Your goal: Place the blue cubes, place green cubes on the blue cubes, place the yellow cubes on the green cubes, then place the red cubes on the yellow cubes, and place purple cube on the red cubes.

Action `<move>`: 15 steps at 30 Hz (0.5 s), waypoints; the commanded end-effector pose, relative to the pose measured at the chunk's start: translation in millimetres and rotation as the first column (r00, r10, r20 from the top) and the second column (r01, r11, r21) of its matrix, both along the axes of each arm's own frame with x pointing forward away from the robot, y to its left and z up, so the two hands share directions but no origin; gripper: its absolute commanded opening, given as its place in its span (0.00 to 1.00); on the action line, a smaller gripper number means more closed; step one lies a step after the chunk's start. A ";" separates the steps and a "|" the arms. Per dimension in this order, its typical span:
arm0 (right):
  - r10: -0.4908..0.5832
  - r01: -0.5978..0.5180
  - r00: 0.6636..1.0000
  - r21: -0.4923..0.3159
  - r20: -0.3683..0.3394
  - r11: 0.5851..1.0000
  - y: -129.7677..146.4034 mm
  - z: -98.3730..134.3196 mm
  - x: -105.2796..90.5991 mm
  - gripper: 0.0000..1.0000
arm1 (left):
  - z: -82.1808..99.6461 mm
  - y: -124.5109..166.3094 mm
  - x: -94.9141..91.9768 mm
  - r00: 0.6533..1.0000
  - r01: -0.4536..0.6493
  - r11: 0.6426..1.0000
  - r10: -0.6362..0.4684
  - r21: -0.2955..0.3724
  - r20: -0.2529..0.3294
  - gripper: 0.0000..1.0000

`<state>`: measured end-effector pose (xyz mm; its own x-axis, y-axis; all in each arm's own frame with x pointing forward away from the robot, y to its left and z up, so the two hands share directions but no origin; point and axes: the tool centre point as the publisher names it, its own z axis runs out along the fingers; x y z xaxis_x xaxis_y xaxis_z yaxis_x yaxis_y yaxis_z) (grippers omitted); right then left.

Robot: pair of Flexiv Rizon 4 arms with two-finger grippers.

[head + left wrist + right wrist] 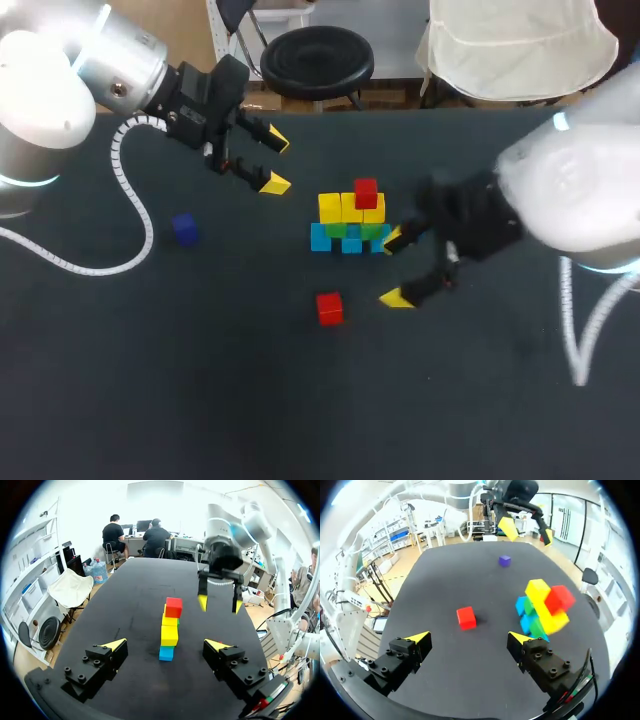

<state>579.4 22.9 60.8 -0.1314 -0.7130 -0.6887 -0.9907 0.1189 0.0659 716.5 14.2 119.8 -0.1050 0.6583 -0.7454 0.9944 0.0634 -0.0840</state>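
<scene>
red layer half done — the right hand, wide open and empty beside the stack, should next grip the loose red cube near it.

No legible text, label, brand, number or sign on the stacked cubes, the loose red cube, the purple cube, the left hand, the right hand or the dark counter.

Pincer spread wide; red cube just ahead; cube stack alongside.
</scene>
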 end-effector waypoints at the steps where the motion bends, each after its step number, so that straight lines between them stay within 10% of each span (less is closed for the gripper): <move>1: -0.073 0.075 0.994 -0.018 0.079 0.997 -47.7 46.2 -19.4 1.00 | -0.7 0.2 1.0 1.000 0.002 1.000 -0.002 -0.002 0.000 1.00; 15: 0.046 -0.048 0.989 0.012 0.143 0.999 -107.9 84.7 19.9 1.00 | -0.7 0.2 1.0 1.000 0.002 1.000 -0.002 -0.002 0.000 1.00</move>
<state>587.3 -64.1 132.7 -0.0069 -0.7324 -0.6809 -0.9839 0.1266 -0.1263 716.5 14.1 119.8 -0.1049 0.6582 -0.7455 0.9945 0.0633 -0.0840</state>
